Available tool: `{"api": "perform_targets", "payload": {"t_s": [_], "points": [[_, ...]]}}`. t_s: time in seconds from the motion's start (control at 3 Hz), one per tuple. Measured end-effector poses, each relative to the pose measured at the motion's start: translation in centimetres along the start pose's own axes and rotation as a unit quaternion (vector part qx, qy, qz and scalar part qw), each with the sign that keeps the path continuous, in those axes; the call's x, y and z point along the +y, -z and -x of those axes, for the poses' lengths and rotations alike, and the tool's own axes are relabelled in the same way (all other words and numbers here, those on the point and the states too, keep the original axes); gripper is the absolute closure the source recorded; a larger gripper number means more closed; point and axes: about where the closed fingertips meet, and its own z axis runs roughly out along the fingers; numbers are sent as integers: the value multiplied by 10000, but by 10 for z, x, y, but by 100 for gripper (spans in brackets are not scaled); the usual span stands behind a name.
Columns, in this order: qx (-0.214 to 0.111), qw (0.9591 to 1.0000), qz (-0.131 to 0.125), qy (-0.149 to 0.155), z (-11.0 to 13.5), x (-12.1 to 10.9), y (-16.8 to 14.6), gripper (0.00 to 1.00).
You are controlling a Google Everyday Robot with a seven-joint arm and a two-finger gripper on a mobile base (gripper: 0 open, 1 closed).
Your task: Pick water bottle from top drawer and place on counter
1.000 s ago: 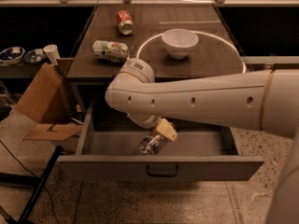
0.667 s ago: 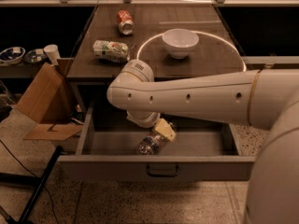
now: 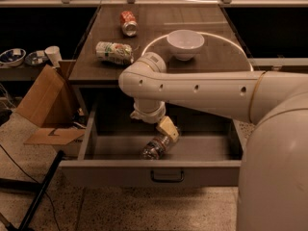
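The water bottle (image 3: 155, 147) lies on its side in the open top drawer (image 3: 120, 173), near the middle of its floor. My gripper (image 3: 167, 128) reaches down into the drawer from my white arm (image 3: 202, 88) and sits right at the bottle's upper end, against it or just over it. It is open and does not hold the bottle. The counter (image 3: 159, 13) lies behind the drawer, with a glowing white circle marked on it.
On the counter are a white bowl (image 3: 185, 44) inside the circle, a white-and-green soda can (image 3: 114, 52) and a red soda can (image 3: 128, 23), both on their sides. A cardboard box (image 3: 43, 100) stands left of the drawer. A dark pole (image 3: 38, 196) crosses the floor.
My arm has shifted slightly, and more of it fills the right side. The gripper and the bottle stay at almost the same place in the drawer.
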Motion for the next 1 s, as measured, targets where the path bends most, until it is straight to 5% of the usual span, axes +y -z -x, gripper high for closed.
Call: {"api": "perform_targets", "payload": {"t_s": [1.0], "points": [[-368, 9992, -130, -98, -4, -9, -4, 0]]}}
